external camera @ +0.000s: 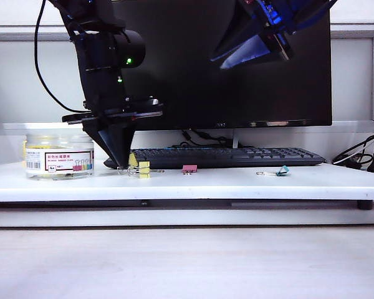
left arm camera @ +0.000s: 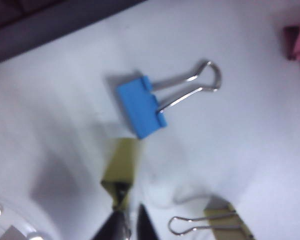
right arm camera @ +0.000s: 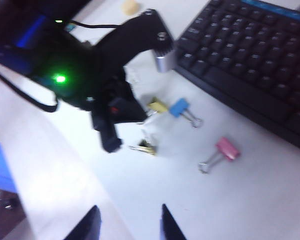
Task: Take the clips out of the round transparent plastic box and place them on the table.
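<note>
Because the left gripper (external camera: 126,163) stands point-down on the counter (external camera: 237,180) with a yellow clip (left arm camera: 121,167) at its tips, the main risk here is a sticky release: its jaws are only a crack apart, and whether they still pinch the clip's wire handle or have just let go I cannot tell. If the arm lifts while the wire is snagged, the clip could be dragged up or flicked against the blue clip (left arm camera: 141,106) lying just beside it, scattering what is already set down. A second yellow clip (left arm camera: 225,217) lies close on the other side, so a sideways pull could knock that too. The round transparent plastic box (external camera: 59,156) stands just to the left of the left gripper in the exterior view, near enough that a careless swing back could nudge it; yellow shows inside, so more clips seem to remain. The right gripper (right arm camera: 127,225) hangs high above the counter, jaws spread and empty, well apart from the clips, with a pink clip (right arm camera: 225,150) and the keyboard (right arm camera: 250,55) below it.
</note>
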### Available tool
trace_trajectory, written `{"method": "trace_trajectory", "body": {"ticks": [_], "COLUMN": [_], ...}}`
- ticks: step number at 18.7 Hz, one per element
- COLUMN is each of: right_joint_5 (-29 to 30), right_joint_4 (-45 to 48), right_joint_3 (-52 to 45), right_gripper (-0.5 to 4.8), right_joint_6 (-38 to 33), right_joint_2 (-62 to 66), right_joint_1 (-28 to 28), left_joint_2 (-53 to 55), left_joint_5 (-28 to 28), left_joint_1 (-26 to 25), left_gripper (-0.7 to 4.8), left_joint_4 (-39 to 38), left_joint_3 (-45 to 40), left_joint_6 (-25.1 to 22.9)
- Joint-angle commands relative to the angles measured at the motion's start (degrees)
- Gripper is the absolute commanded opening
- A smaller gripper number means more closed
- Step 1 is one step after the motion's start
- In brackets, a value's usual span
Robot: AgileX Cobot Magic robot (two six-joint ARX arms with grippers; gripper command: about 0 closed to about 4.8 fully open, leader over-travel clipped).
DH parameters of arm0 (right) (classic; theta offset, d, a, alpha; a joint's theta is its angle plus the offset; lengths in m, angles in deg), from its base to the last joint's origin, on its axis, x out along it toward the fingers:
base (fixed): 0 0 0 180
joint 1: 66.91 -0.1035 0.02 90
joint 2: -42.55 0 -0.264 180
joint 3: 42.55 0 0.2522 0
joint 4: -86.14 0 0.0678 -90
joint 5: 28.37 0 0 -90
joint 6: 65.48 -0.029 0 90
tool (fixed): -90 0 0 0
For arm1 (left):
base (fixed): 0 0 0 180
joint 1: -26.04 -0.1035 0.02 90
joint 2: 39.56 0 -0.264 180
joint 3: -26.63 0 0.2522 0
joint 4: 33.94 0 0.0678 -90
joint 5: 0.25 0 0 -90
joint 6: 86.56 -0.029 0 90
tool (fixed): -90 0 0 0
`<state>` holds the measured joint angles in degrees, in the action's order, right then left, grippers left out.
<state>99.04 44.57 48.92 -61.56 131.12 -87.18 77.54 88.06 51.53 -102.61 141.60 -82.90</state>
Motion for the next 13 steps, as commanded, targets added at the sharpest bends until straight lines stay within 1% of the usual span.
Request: {"method": "trace_trajectory", "body": {"ticks": [1,2,3,4,7,9,11,12,13], "right_joint_5": [2.45,2.49,2.58,2.6,2.6,2.6,2.6,2.6,2.6], "right_joint_4": [0.68,0.68,0.68,0.68,0.61,0.61,0.61,0.63,0.63], "right_joint_3": [0.31,0.31,0.31,0.31,0.31,0.31,0.28,0.28,0.28], "right_gripper": [1.57,1.57,1.57,1.57,1.57,1.57,1.57,1.57,1.57], "right_joint_6": [-0.55,-0.59,-0.7,-0.72,-0.72,-0.72,-0.72,-0.72,-0.72], "right_joint_2": [-0.42,-0.42,-0.39,-0.42,-0.42,-0.39,-0.39,-0.39,-0.39], "right_joint_1": [-0.13,-0.13,-0.13,-0.13,-0.13,-0.13,-0.13,-0.13,-0.13], "left_joint_2": [-0.37,-0.37,-0.39,-0.42,-0.87,-2.27,-4.37,-5.81,-6.99], "left_joint_5": [0.17,0.15,-0.02,-0.04,-1.66,-2.47,-4.66,-7.1,-7.43], "left_joint_1": [0.07,0.04,0.04,0.07,0.07,0.07,0.07,0.04,0.04], "left_gripper": [0.62,0.72,1.38,1.77,1.77,1.77,1.77,1.77,1.77], "left_joint_4": [0.63,0.61,0.59,0.5,-0.13,0.81,2.23,2.62,2.67], "left_joint_3": [0.28,0.28,0.28,0.28,0.31,0.31,0.31,0.33,0.33], "left_joint_6": [-0.07,-0.15,-0.24,-0.26,-0.33,-0.98,-3.02,-4.52,-5.99]}}
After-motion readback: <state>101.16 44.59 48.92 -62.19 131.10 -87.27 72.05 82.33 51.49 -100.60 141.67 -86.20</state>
